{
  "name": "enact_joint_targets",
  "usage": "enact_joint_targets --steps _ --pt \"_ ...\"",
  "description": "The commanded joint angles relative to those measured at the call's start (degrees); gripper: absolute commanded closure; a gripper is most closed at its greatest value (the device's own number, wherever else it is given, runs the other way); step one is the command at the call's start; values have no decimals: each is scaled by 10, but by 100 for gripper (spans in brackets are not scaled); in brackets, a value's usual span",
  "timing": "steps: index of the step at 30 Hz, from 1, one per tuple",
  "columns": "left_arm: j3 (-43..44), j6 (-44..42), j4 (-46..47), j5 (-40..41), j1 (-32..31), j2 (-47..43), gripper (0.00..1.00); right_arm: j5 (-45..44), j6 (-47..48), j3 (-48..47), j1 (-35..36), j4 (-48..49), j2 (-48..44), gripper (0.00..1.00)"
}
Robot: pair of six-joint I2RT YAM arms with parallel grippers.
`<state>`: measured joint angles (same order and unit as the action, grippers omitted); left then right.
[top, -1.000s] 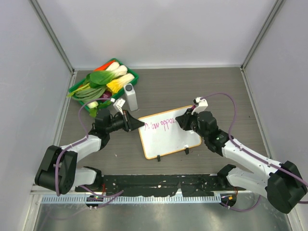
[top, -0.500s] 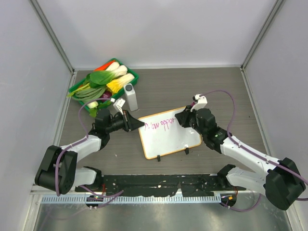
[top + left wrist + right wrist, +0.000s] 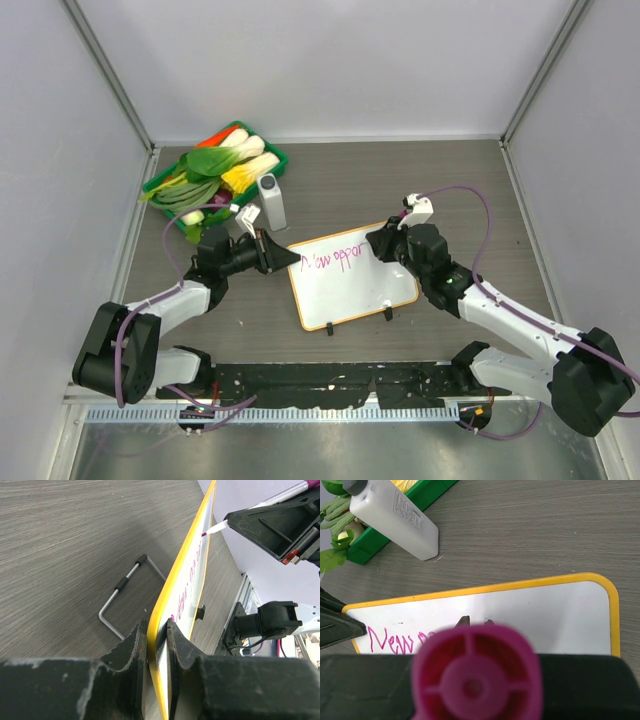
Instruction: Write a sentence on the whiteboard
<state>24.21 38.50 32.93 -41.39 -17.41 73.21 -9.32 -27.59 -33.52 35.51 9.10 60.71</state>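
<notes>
The whiteboard (image 3: 355, 285), white with an orange-yellow frame and two black clip feet on its near edge, stands tilted on the table. My left gripper (image 3: 291, 258) is shut on its left edge; in the left wrist view the jaws (image 3: 156, 636) clamp the yellow frame (image 3: 187, 570). My right gripper (image 3: 385, 246) is shut on a pink marker (image 3: 476, 680), whose tip (image 3: 212, 529) touches the board. The sentence (image 3: 335, 260), in pink cursive, reads about "New oppor"; its start (image 3: 390, 642) shows in the right wrist view, the rest is hidden behind the marker.
A green tray (image 3: 272, 160) of vegetables stands at the back left. A white bottle with a grey cap (image 3: 271, 202) lies beside it, also in the right wrist view (image 3: 395, 517). A bent metal wire stand (image 3: 125, 596) lies by the board.
My right gripper has moved a little towards the board's far edge, and the pink writing has grown by a letter or two. The left gripper has held still.
</notes>
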Motion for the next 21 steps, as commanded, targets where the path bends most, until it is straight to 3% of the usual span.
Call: enact_joint_targets --steps 1,12,21 --pt "1 -47 -29 27 -6 -2 100 -11 11 -1 -2 -13 -18 99" --pt "1 -47 -28 27 -6 -1 100 1 4 -1 -2 -3 -59 99" --pt "2 -47 -26 26 -6 0 100 8 11 5 -2 6 -22 99"
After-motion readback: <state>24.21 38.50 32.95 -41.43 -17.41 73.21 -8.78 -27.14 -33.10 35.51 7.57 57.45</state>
